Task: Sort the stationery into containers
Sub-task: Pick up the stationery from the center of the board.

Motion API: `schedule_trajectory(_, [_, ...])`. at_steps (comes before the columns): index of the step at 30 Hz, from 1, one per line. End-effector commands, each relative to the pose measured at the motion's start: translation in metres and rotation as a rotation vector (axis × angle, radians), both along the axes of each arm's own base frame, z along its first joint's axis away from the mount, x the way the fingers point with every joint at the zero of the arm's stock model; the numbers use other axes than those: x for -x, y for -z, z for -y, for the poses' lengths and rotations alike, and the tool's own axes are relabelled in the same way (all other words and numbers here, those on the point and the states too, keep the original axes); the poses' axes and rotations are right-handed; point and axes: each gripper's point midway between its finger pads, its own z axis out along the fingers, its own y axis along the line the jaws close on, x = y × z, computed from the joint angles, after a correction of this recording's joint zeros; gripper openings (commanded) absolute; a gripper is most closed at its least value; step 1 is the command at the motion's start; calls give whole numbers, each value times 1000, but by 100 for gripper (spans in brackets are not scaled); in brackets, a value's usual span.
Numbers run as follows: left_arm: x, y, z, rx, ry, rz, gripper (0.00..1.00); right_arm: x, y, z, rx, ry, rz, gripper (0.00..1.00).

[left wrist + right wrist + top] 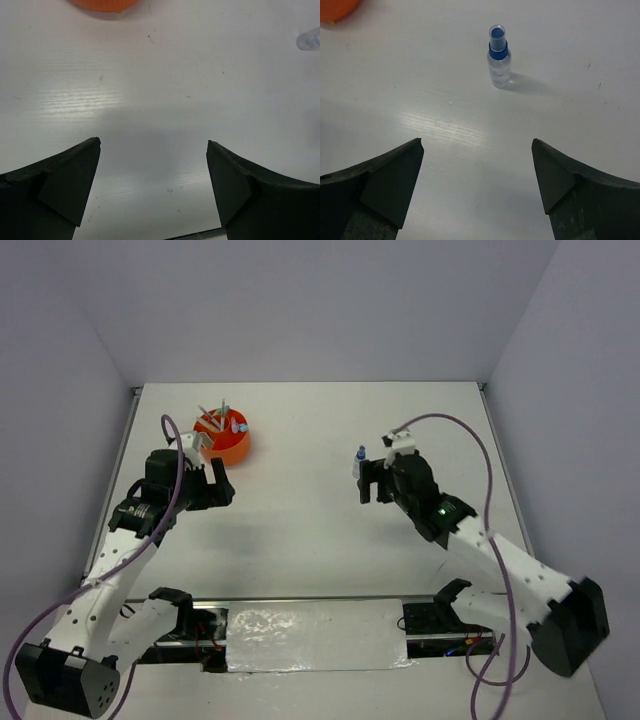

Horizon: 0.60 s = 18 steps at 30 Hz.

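Left gripper (153, 147) and right gripper (477, 150) both spread wide, holding nothing.
Ahead of the right gripper, apart from it, a small clear bottle (498, 62) with a blue cap stands upright on the white table (580, 65). The orange organizer (228, 445) sits near the left gripper; thin pens (223, 407) stick up from it, and its other contents are too small to tell.

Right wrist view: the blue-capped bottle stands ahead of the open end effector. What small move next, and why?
Probably ease the right end effector forward and slightly right until its open jaws straddle the bottle. It stands upright, untouched, a little right of centre in that view, and is the only item seen outside the orange organizer.
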Motion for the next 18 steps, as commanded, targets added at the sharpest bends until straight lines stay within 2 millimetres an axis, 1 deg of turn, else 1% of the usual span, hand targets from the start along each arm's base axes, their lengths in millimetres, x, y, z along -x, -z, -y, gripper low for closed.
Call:
schedule_trajectory(1, [-11,-14,-22,-61,-102,56,99,-47,-13,-11,122,-1,55,94])
schedule_trajectory(2, [-10,-14,-22,-57,-108,57,99,-58,-24,-16,138,-7,75,88])
schedule_trajectory(3, [-7,-19,-21,-50,-107,84,99,-67,-21,-14,158,12,67,83])
schedule_trajectory(4, [-5,-22,-21,-51,-111,101,99,-79,-7,-14,182,25,31,79])
schedule_trajectory(5, [-3,-27,-21,-48,-116,117,99,-90,-15,-18,169,34,44,76])
schedule_trajectory(6, [1,-37,-26,-49,-139,161,99,-98,-13,-17,170,48,42,76])
schedule_trajectory(7, [2,-39,-27,-47,-145,179,99,-110,-2,-14,180,70,19,75])
schedule_trajectory(8, [5,-47,-28,-37,-144,216,99,-119,-7,-15,170,81,29,74])
schedule_trajectory(9, [7,-48,-26,-30,-133,227,99,-127,5,-15,169,77,-1,72])
schedule_trajectory(10, [7,-50,-25,-29,-127,235,99,-131,9,-18,166,65,-11,70])
schedule_trajectory(11, [8,-52,-26,-28,-129,241,99,-138,5,-21,159,63,-7,67])
schedule_trajectory(12, [8,-52,-26,-30,-131,240,99,-141,18,-23,173,58,-35,65])
schedule_trajectory(14, [7,-51,-26,-35,-131,232,99,-149,21,-24,170,63,-42,60])
schedule_trajectory(15, [7,-50,-25,-35,-126,229,99,-151,30,-25,173,61,-61,60])
schedule_trajectory(17, [5,-47,-23,-34,-112,216,99,-153,36,-32,158,30,-72,57])
schedule_trajectory(18, [6,-47,-22,-33,-108,214,99,-154,43,-33,162,26,-87,56])
